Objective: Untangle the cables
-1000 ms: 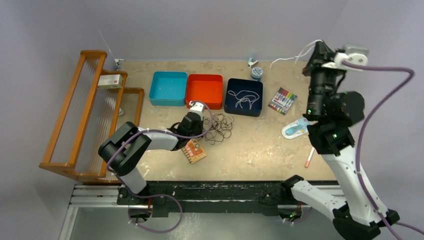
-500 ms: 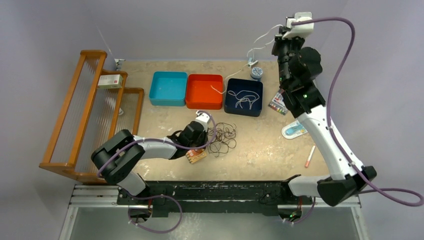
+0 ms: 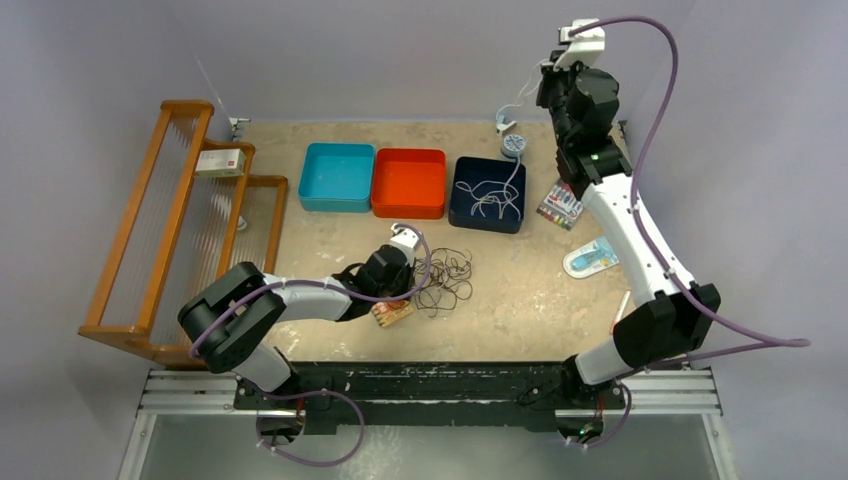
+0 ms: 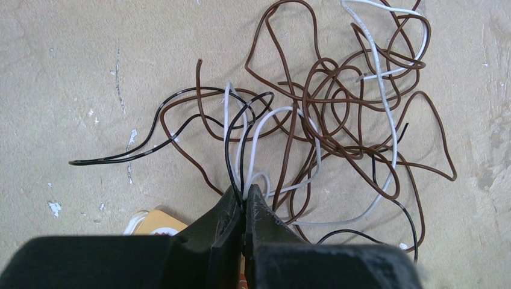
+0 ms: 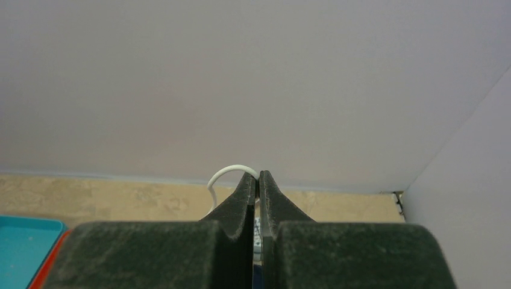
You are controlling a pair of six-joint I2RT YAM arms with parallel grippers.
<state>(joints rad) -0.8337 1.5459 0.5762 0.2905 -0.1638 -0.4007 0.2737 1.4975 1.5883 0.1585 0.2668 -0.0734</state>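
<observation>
The beige, scuffed worktop (image 3: 520, 300) sits under plain grey walls, with a wooden rack (image 3: 170, 230) down the left of the frame. Along the upper middle stand three trays: a teal tray (image 3: 337, 177), an orange tray (image 3: 408, 183) and a dark blue tray (image 3: 465, 207). Only the dark blue one has anything in it, some white loops (image 3: 487, 197) too overlapped to count.

To my eye the job is partly done at best. The cables (image 3: 447, 272) lie in one heap at the centre of the frame. Looking down from the left wrist I make out three colours, brown, black and white, crossing many times, with brown the most. How many separate strands there are I cannot tell. The left pincer (image 4: 244, 201) is clamped tight at the near edge of the heap, with a black and a white strand running into its tips.

The right pincer (image 5: 258, 180), raised high in the upper right, is closed too. It nips one white cable (image 5: 226, 171) that hangs down to the dark blue tray. So that strand seems free of the heap, while the brown and black ones are all left to sort.
</observation>
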